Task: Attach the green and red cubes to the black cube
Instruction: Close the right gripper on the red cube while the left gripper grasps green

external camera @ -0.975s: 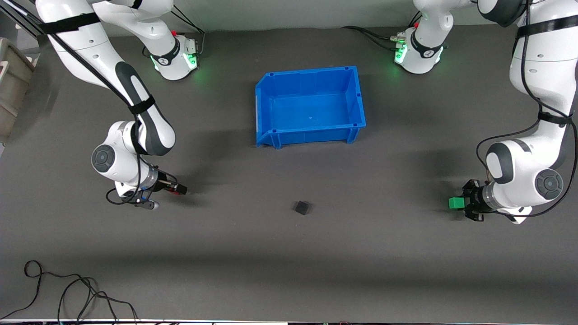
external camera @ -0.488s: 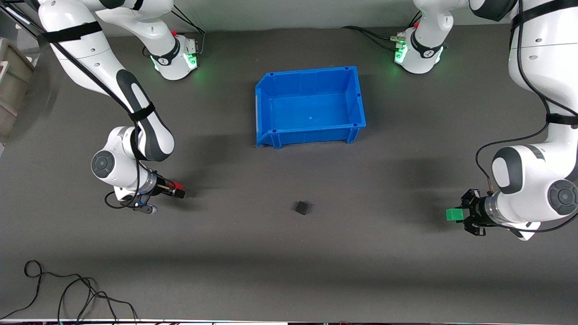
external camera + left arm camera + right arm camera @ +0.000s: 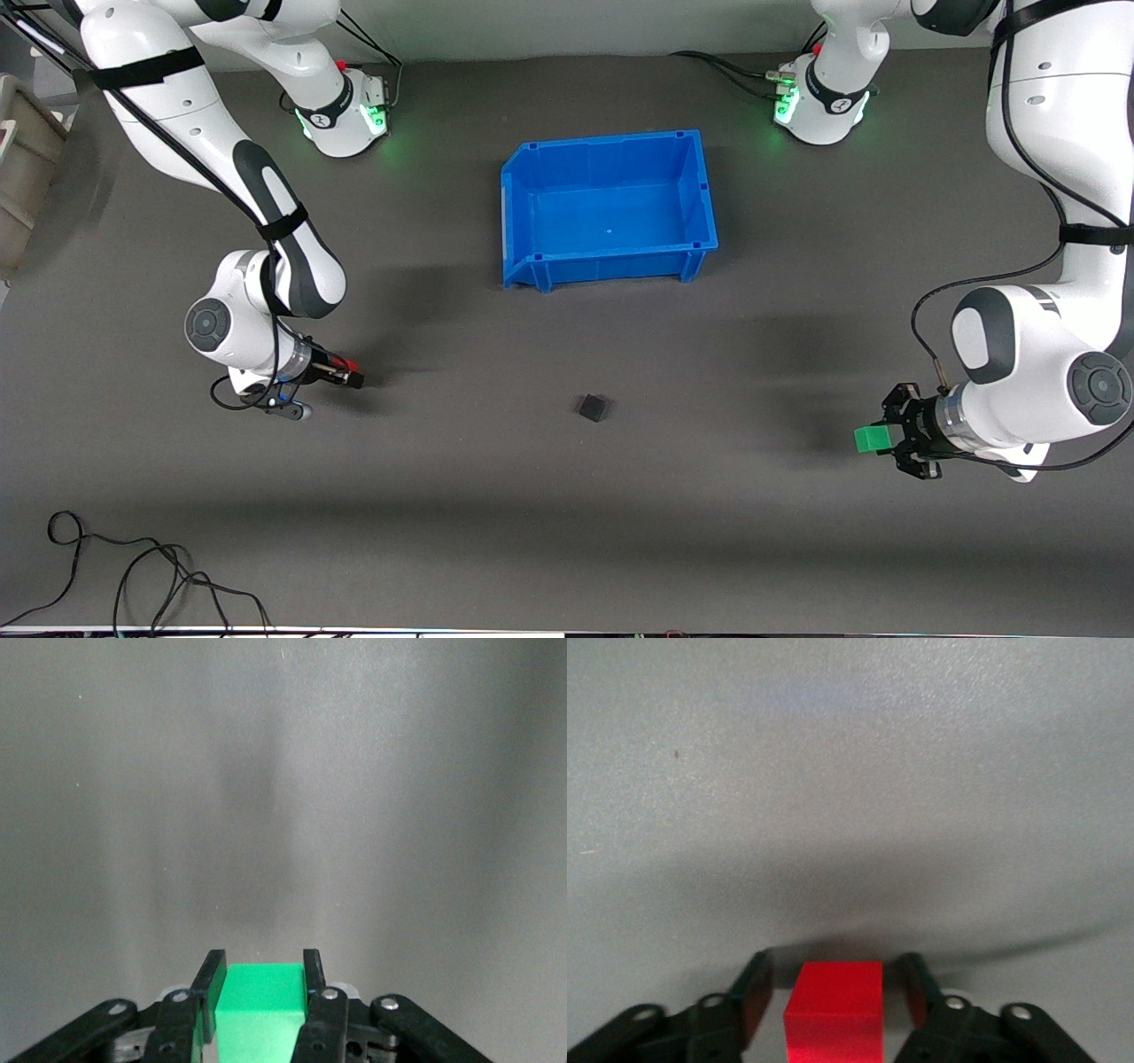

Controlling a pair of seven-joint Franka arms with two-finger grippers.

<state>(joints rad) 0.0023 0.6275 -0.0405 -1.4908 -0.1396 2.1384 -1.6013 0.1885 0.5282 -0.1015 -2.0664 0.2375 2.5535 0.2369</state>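
Left gripper [image 3: 889,436] jaws pinch the green cube [image 3: 869,439], lower right of frame. Right gripper [image 3: 348,377] jaws stand spread around the red cube [image 3: 834,1008], apparently not clamped. Black cube [image 3: 593,408] waits mid-worktop as the joining target.

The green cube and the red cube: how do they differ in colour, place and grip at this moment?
The green cube is bright green; the red cube is bright red. The left gripper pinches the green cube with both fingers touching it; the right gripper's fingers stand apart from the red cube's sides. The green cube is at the left arm's end of the table, the red at the right arm's end. Both look alike in shape.
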